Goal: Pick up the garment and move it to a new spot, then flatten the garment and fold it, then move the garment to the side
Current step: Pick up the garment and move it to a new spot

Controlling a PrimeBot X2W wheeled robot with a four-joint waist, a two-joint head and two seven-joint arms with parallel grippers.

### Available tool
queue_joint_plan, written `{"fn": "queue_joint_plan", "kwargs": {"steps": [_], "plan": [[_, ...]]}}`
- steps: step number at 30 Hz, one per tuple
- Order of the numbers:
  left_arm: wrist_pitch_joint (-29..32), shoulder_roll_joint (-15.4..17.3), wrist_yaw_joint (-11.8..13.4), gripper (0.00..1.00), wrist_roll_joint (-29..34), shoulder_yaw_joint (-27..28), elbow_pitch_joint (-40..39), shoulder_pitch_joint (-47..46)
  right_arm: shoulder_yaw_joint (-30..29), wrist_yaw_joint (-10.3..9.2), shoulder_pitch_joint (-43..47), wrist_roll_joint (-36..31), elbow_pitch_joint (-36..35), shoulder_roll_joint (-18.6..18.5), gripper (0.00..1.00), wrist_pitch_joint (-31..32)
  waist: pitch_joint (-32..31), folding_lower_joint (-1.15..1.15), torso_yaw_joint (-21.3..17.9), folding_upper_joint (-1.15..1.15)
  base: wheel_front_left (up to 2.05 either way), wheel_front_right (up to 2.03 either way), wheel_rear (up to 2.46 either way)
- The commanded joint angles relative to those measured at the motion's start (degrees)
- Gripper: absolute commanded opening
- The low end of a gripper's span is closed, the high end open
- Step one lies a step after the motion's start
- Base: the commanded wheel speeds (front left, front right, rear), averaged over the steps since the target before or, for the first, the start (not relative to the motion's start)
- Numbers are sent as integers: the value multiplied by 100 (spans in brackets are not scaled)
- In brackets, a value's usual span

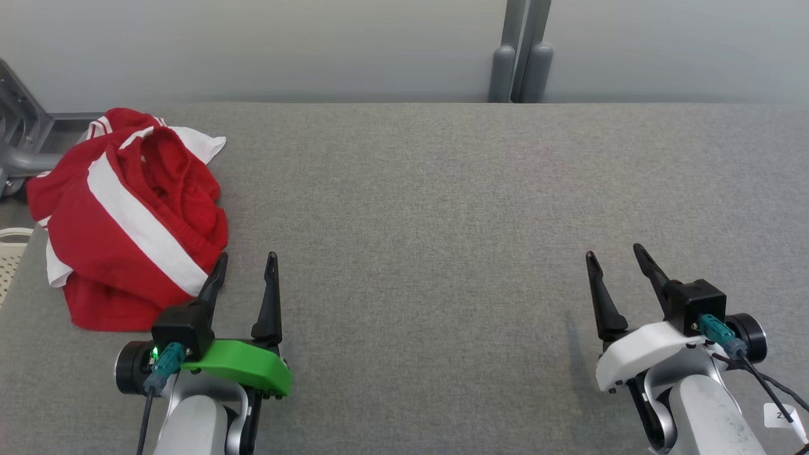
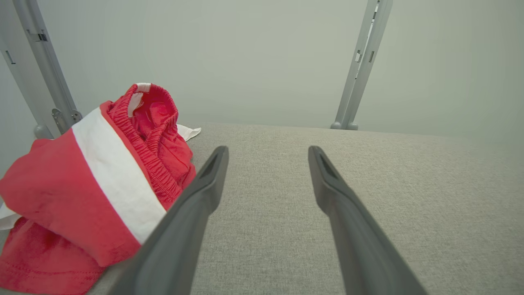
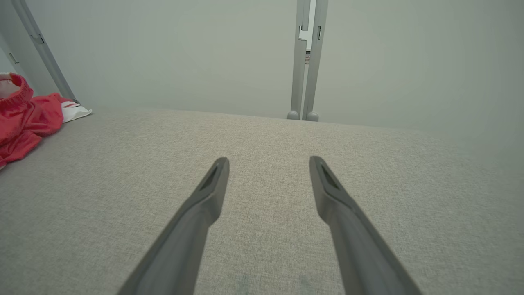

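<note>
Garment (image 1: 126, 215): red shorts with white stripes, crumpled in a heap at the left end of the surface (image 1: 442, 208). Its left side is at or over the edge, can't tell which. Looks light, soft and limp, so it should bunch and sag when lifted. Probably not slippery on the grey cloth cover, and nothing fragile. Best hold imo is the gathered elastic waistband (image 2: 153, 135): thickest part, and it sits on top of the heap. A pinch on one loose layer would likely just drag the pile. Left jaws are wide open and empty, just beside the garment's near right edge; touching or not, can't tell. Right jaws are open and empty, well apart from it over bare surface. Middle and right of the surface look free for the new spot. Around: grey posts (image 1: 521, 63) at the far edge, metal frame (image 1: 22, 139) and a pale perforated thing (image 1: 9, 259) off the left end. Watch those if reaching past the heap.
</note>
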Motion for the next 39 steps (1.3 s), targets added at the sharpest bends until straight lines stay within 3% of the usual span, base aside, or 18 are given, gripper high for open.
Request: {"fn": "queue_joint_plan", "kwargs": {"steps": [1, 7, 31, 39], "plan": [[-7, 6, -3, 100, 50, 9, 4, -99, 2, 0, 7, -44, -23, -21, 100, 10, 27, 0, 103, 0, 0, 0, 0], [-7, 4, 30, 100, 66, 34, -8, -28, 32, 0, 47, -57, -67, -21, 100, 32, 35, 0, 395, 0, 0, 0, 0], [-7, 45, 75, 100, 48, 354, -59, 290, 218, 0, 91, -29, -15, -22, 100, 21, -21, 0, 2185, 0, 0, 0, 0], [-7, 71, 13, 100, 8, 394, -35, 337, 320, 0, 87, 23, 106, -23, 100, -38, -133, 0, 2359, 0, 0, 0, 0]]}}
